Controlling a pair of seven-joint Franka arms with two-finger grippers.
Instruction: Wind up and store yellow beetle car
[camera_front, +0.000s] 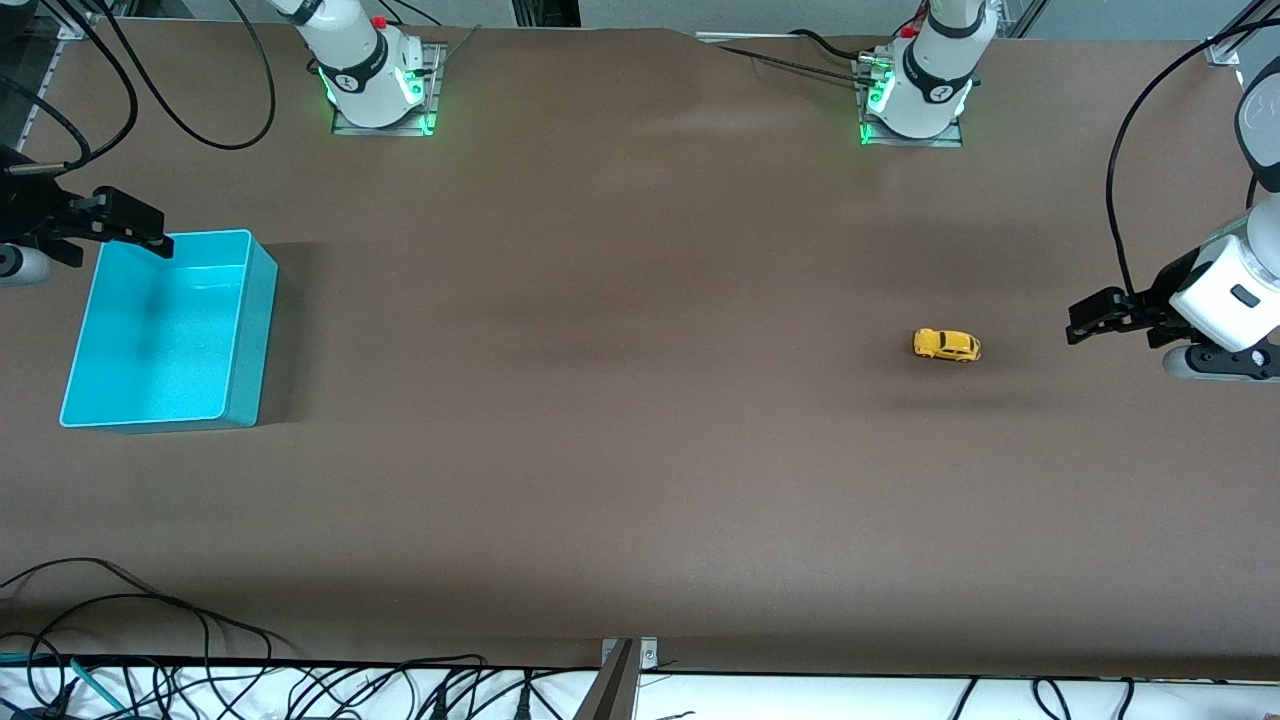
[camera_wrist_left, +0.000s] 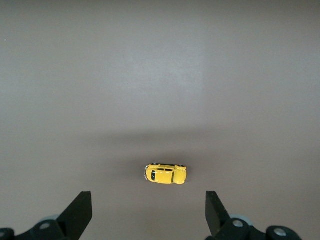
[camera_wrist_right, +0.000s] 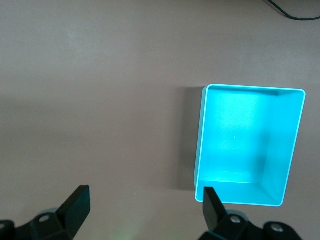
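Both grippers up and empty; the car sits alone on the table.

At the right arm's end stands the teal bin (camera_front: 160, 330), nothing in it, with the right gripper (camera_front: 150, 240) over its rim at the corner farthest from the front camera, fingers (camera_wrist_right: 75, 205) spread wide and holding nothing. Well apart from it, toward the left arm's end, the yellow beetle car (camera_front: 946, 345) rests on its wheels on the brown table (camera_front: 600, 400). Near the car, closer to the table's end, the left gripper (camera_front: 1080, 325) hangs above bare table, fingers (camera_wrist_left: 77, 212) wide apart, empty.
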